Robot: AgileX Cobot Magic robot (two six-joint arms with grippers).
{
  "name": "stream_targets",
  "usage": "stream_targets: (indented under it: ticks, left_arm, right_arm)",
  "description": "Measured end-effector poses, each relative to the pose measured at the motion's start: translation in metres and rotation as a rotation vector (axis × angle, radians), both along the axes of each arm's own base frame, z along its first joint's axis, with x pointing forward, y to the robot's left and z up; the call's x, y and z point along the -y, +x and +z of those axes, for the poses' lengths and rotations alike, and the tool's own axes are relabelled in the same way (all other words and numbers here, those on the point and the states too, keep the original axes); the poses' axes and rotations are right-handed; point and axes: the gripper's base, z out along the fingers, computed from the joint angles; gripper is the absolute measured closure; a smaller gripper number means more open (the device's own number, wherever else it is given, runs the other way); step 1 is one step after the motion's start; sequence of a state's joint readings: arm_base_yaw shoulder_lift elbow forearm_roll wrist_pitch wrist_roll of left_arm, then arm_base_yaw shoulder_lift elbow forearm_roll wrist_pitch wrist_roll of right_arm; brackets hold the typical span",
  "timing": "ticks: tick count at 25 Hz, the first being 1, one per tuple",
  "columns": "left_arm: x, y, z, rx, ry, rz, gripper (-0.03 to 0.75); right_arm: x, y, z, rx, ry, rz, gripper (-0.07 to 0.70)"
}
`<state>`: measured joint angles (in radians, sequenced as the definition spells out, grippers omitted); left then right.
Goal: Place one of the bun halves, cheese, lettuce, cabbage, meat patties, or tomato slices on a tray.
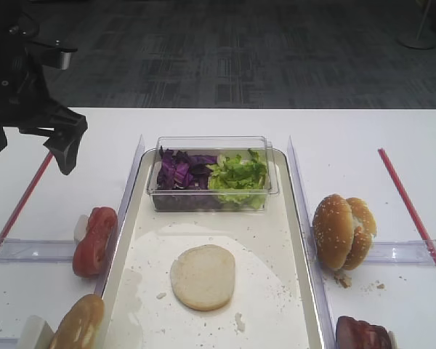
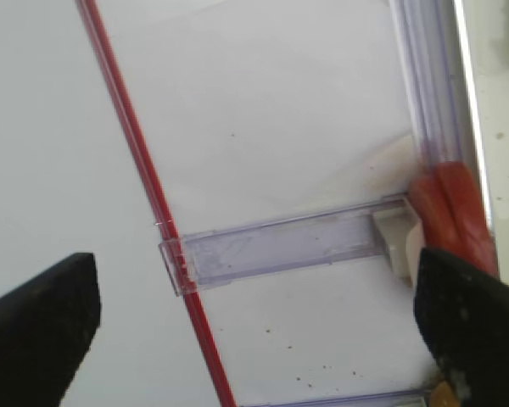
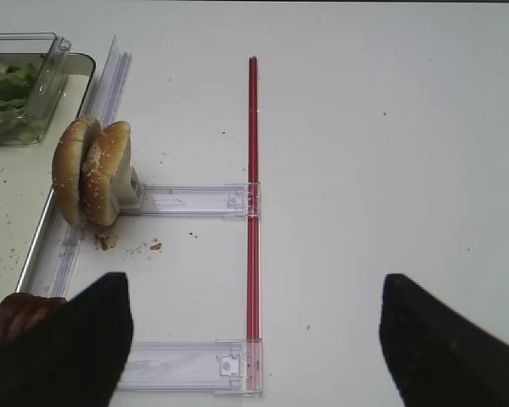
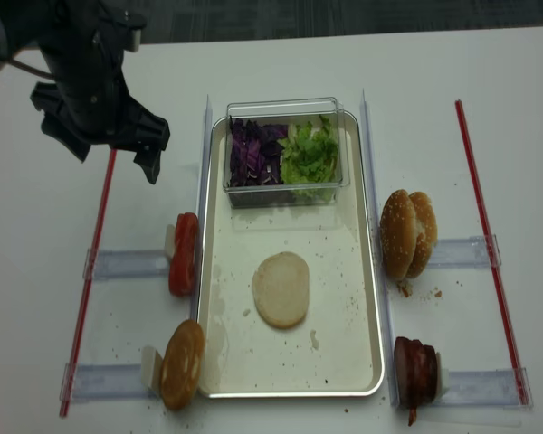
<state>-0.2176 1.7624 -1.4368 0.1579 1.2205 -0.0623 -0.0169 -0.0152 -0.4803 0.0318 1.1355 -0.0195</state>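
Observation:
A flat pale bun half (image 1: 203, 276) (image 4: 281, 289) lies alone in the middle of the tray (image 1: 269, 240) (image 4: 344, 271). My left gripper (image 1: 30, 142) (image 4: 113, 155) (image 2: 254, 331) hangs open and empty over the table, left of the tray and behind the tomato slices (image 1: 94, 240) (image 2: 454, 212). At the tray's far end a clear tub holds cabbage (image 1: 178, 171) and lettuce (image 1: 238, 174). Meat patties (image 1: 363, 334) (image 3: 17, 318) stand right of the tray's near corner. My right gripper (image 3: 254, 339) is open over bare table with nothing between its fingers. Cheese is out of view.
A sesame-seeded bun pair (image 1: 341, 231) (image 3: 92, 170) stands on edge right of the tray. A glossy brown domed bun half (image 1: 78, 323) sits at the near left. Red rods (image 1: 410, 211) (image 2: 144, 195) and clear plastic rails (image 2: 280, 250) frame both sides.

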Motion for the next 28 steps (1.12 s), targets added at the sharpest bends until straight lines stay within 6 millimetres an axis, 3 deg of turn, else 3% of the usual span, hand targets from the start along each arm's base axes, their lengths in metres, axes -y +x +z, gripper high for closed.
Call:
stream_targets:
  ticks: [5, 14, 19, 28]
  left_arm:
    - [-0.007, 0.001, 0.000, 0.007, 0.020, 0.023, 0.023]
    - [-0.058, 0.005, 0.000, -0.005, -0.029, 0.175, 0.077]
    - [-0.068, 0.005, 0.000, -0.006, -0.052, 0.203, 0.103]
    - [-0.068, -0.020, 0.047, 0.124, -0.075, 0.189, 0.119]
  right_arm:
    - [0.000, 0.000, 0.000, 0.000, 0.000, 0.000, 0.018]
    - [0.000, 0.000, 0.000, 0.000, 0.000, 0.000, 0.018]
    - [0.000, 0.000, 0.000, 0.000, 0.000, 0.000, 0.018]
    - [0.000, 0.000, 0.000, 0.000, 0.000, 0.000, 0.018]
